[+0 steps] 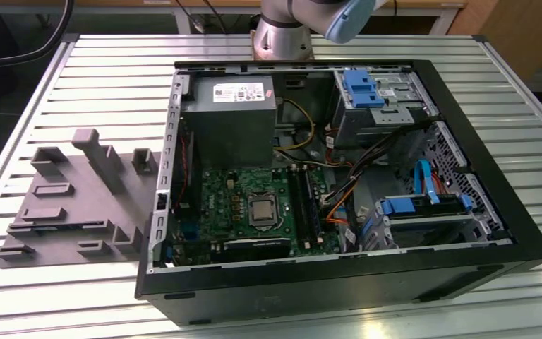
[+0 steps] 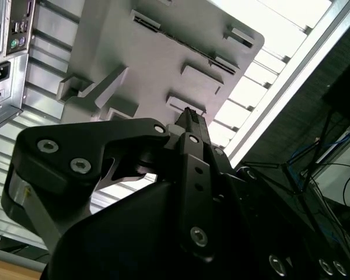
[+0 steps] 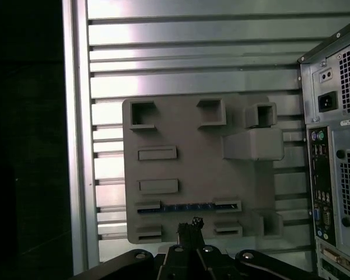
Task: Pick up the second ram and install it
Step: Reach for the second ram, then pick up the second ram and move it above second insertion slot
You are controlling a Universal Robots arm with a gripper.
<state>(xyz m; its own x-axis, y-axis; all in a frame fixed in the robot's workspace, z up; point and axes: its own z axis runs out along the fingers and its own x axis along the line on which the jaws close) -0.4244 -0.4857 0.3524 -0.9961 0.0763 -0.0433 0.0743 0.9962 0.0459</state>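
gripper (image 3: pixel 193 223): clenched, empty, above grey holder tray (image 3: pixel 192 134)
second ram (image 3: pixel 185 207): seated in tray slots, near gripper
computer case (image 1: pixel 346 286): open, beside tray

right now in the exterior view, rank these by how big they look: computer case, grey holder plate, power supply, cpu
Largest to smallest:
1. computer case
2. grey holder plate
3. power supply
4. cpu
The power supply lies farther back than the plate, but the plate still looks plainly bigger.
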